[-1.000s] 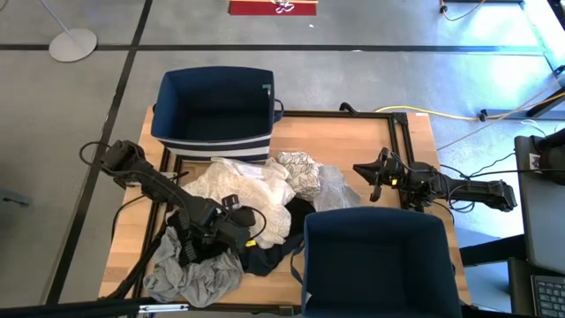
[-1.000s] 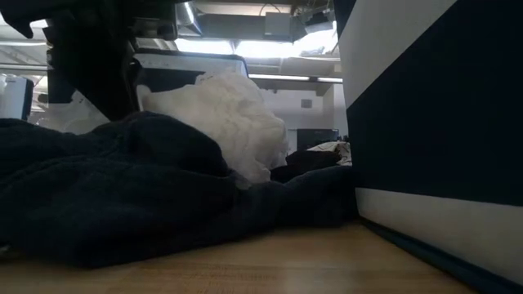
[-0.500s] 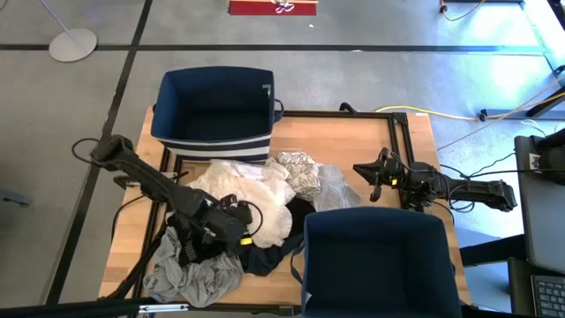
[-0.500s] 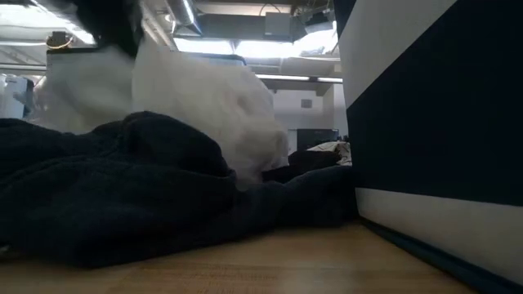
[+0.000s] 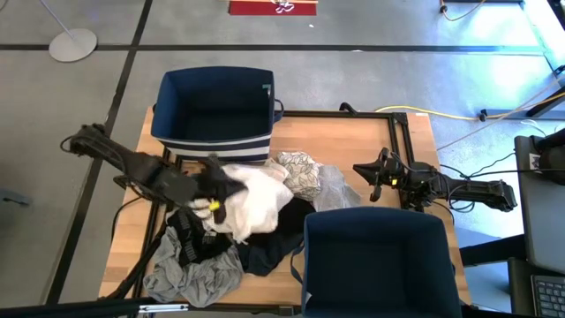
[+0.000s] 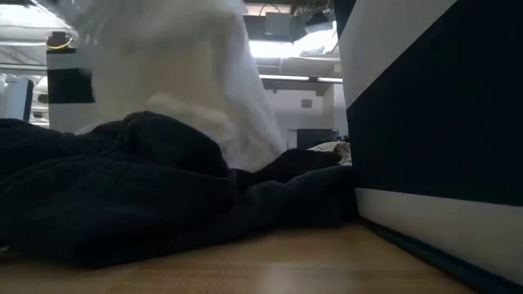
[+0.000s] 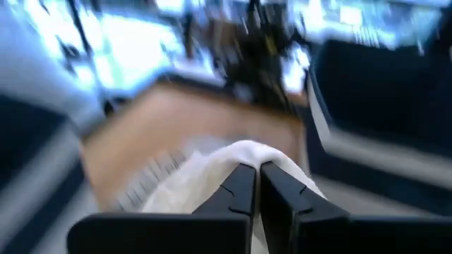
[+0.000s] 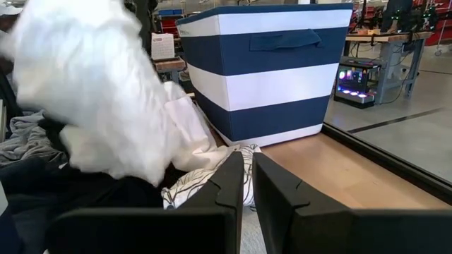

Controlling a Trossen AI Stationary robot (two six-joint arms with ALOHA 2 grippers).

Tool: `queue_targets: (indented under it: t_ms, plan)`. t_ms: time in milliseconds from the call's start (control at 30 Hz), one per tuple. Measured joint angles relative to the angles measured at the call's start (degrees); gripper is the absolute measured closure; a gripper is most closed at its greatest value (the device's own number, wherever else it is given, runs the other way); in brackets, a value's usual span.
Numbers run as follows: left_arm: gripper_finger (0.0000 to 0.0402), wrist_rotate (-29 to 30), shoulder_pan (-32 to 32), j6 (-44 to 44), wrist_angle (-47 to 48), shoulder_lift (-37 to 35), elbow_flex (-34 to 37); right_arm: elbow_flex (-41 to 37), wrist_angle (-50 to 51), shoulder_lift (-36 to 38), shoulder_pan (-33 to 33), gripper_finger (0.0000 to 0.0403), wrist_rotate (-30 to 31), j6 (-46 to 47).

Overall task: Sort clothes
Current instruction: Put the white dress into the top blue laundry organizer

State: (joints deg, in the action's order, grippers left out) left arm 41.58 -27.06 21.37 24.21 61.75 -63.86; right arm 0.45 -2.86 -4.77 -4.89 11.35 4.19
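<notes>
My left gripper [image 5: 218, 184] is shut on a white garment [image 5: 258, 200] and holds it above the pile in the middle of the table. The garment also shows in the low view [image 6: 176, 73] and the right wrist view [image 8: 92, 99]. Below it lie a black garment [image 5: 190, 238], a dark navy one [image 5: 265, 258] and a grey one [image 5: 194, 276]. A white, black-patterned garment [image 5: 300, 172] and a pale grey one [image 5: 337, 187] lie toward the right. My right gripper [image 5: 371, 181] is shut and empty at the table's right side, and also shows in its own wrist view [image 8: 247, 176]. My left gripper pinches a bunched part of the white garment [image 7: 244, 149] between its two fingers. One layer or several, I cannot tell. The garment's upper part is lifted. The rest hangs slack below the gripper, and its lower part [image 5: 265, 221] lies on the pile.
An open navy and white striped bin [image 5: 216, 110] stands at the table's far edge, seen side-on in the right wrist view [image 8: 268, 70]. A second navy bin [image 5: 380, 261] stands at the near right, its wall filling the low view's right [image 6: 441, 122]. Bare wood [image 5: 353, 141] shows at the far right.
My left gripper has gone up and toward the table's far-left, toward the far bin, and has closed. The white garment's gripped part has risen off the pile and bunched under the gripper, and its lower part trails on the pile. The dark garments have stayed put.
</notes>
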Motion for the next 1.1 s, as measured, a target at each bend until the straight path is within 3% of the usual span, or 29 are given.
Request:
queue_targets:
  t_ms: [167, 300, 400, 600, 800, 1100]
  plan:
    - [0.0396, 6.22, 1.22, -13.02, -10.39, -2.19, -0.02, 0.00, -0.01, -0.01, 0.00, 0.0368, 0.00, 0.00]
    - [0.0399, 7.70, 2.51, -22.52, -17.32, -1.88, -0.02, 0.00, 0.01, 0.00, -0.01, 0.0368, 0.00, 0.00]
    - [0.0395, 7.74, 3.85, -24.42, -16.88, -1.22, -0.02, 0.00, 0.03, -0.01, -0.02, 0.0368, -0.01, 0.00]
    - [0.0399, 6.55, 4.27, -14.71, -0.28, 0.51, -0.02, 0.02, 0.14, -0.01, -0.01, 0.0368, -0.15, 0.00]
    - [0.0395, 1.46, 2.03, 6.35, 19.19, 2.33, 0.64, 0.02, 0.18, -0.01, -0.01, 0.0368, -0.12, -0.02]
    - [0.0394, -9.11, -1.16, 17.93, 21.30, 5.37, 7.13, 0.02, 0.20, 0.00, -0.01, 0.0368, -0.09, -0.02]
